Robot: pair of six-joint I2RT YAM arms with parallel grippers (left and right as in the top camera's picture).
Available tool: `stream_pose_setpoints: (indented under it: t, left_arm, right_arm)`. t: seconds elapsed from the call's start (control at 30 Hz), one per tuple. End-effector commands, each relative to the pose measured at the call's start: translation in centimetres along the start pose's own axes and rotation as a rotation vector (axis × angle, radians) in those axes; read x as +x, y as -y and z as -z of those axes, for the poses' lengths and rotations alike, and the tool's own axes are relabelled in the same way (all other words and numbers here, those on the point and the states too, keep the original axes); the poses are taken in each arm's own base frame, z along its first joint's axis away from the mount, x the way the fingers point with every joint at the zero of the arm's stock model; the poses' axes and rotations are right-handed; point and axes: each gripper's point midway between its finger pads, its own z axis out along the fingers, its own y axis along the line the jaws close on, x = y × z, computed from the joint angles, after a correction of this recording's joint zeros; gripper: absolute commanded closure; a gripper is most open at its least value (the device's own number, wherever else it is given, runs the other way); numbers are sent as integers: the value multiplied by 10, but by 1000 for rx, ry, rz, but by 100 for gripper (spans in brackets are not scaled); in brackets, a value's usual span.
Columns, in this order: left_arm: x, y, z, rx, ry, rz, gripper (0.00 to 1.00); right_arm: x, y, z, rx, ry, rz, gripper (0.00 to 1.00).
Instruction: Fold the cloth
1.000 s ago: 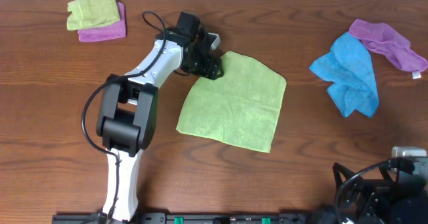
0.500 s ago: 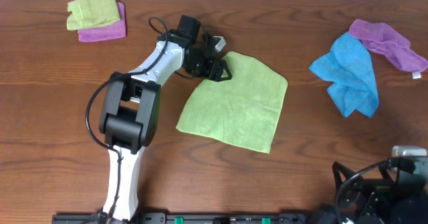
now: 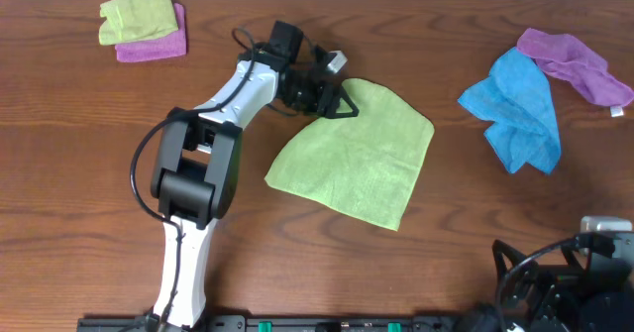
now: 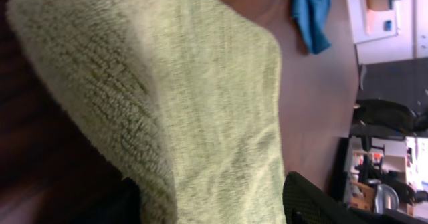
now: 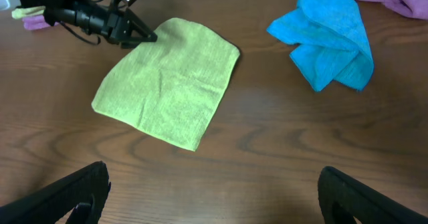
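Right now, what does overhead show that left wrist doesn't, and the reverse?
Overhead only: the whole left arm, the folded green-and-purple stack at the far corner, the purple cloth touching the blue cloth, and the full outline of the green cloth. Left wrist only: the close-up pile of the green cloth's raised edge between its fingers, and room clutter past the table edge. Both: the green cloth, the blue cloth, and the wooden table.
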Motion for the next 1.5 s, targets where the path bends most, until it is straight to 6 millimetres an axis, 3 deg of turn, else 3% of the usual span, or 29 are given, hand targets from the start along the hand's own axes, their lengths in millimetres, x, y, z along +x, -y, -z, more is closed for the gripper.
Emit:
stream_pose_setpoints:
  t: [0.0,0.4,0.63,0.83,0.97,1.03,1.2,1.47]
  left_arm:
    - [-11,21,-4,85,6,-30,36]
    - [-26,66,-4,219,14,-98,36]
    - [-38,74,-2,197,33,-143,36]
    - [-60,57,7,-5,74,-169,37]
    - [-77,21,27,-302,106,-154,39]
    - [-82,-2,44,-475,116,-136,46]
    - [-74,-35,68,-691,101,-67,44]
    - [-59,-45,74,-753,60,-13,38]
  right_arm:
    - [-3,1,3,-9,15,-9,1]
    - [-1,5,3,9,8,1,1]
    - [0,6,3,13,6,3,1]
    - [0,6,3,13,6,3,1]
    - [0,6,3,13,6,3,1]
    - [0,6,3,13,6,3,1]
    - [0,6,3,13,6,3,1]
    - [0,6,3,13,6,3,1]
